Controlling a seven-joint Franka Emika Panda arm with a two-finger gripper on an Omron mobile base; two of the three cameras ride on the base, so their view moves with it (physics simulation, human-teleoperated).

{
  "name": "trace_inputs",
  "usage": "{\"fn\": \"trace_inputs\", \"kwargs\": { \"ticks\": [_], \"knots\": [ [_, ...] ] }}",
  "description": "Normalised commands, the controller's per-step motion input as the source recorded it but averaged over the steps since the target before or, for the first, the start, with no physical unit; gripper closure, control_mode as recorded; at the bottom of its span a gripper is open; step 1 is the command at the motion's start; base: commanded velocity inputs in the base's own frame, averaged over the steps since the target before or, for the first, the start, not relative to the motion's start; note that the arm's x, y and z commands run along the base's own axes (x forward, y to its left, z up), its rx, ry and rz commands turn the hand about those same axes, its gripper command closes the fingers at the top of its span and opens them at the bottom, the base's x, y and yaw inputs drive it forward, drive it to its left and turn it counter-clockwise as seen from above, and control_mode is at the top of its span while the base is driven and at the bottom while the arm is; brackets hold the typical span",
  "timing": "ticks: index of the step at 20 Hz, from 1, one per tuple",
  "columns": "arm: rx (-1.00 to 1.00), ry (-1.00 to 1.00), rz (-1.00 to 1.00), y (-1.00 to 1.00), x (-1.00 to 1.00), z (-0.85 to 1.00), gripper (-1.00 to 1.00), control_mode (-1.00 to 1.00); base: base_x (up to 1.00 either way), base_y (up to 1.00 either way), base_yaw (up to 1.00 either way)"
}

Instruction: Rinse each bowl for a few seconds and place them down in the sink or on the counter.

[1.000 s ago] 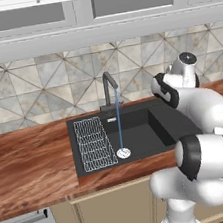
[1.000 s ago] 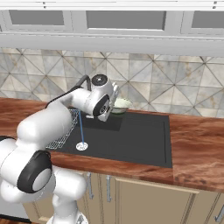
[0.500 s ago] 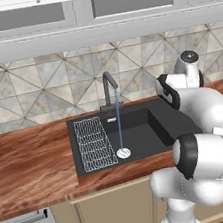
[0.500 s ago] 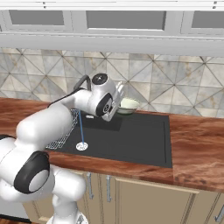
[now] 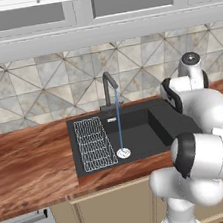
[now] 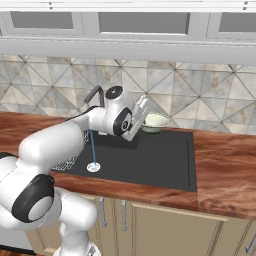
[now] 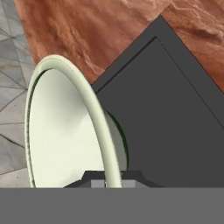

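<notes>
My gripper [image 6: 146, 119] is shut on the rim of a pale cream-green bowl [image 6: 157, 121], which it holds above the back edge of the black sink [image 6: 165, 160], right of the faucet [image 6: 93, 95]. In the hand view the bowl [image 7: 65, 131] stands on edge, its whitish rim pinched between the fingertips of the gripper [image 7: 112, 178], with the sink [image 7: 175, 131] and the reddish counter [image 7: 100, 35] behind it. A thin stream of water [image 5: 118, 122] runs from the faucet [image 5: 110, 83] down to the silver drain [image 5: 123, 153]. The bowl is clear of the stream.
A white wire rack [image 5: 93, 142] lies in the left part of the sink. The wood-grain counter [image 6: 225, 170] stretches to both sides, with a tiled wall behind it. My own white arm covers the sink's right part in the left base view.
The hand has carried the bowl to the right along the sink's back edge, farther from the faucet. The water keeps running.
</notes>
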Motion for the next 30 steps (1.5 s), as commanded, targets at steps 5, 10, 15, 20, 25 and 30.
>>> {"fn": "trace_inputs", "kwargs": {
  "ticks": [5,10,15,20,25,30],
  "knots": [
    [-0.03,0.01,-0.10,-0.33,-0.08,0.00,1.00,-1.00,0.00,0.00,0.00],
    [0.00,0.02,-0.09,-0.31,-0.14,0.02,1.00,-1.00,0.00,0.00,0.00],
    [0.00,0.01,-0.03,-0.27,-0.17,0.00,1.00,-1.00,0.00,0.00,0.00],
    [0.00,-0.03,0.00,-0.27,-0.12,0.00,1.00,-1.00,0.00,0.00,0.00],
    [0.00,-0.01,0.00,-0.25,-0.08,-0.04,1.00,-1.00,0.00,0.00,0.00],
    [0.00,0.00,0.00,-0.23,-0.02,-0.09,1.00,-1.00,0.00,0.00,0.00]
  ]
}}
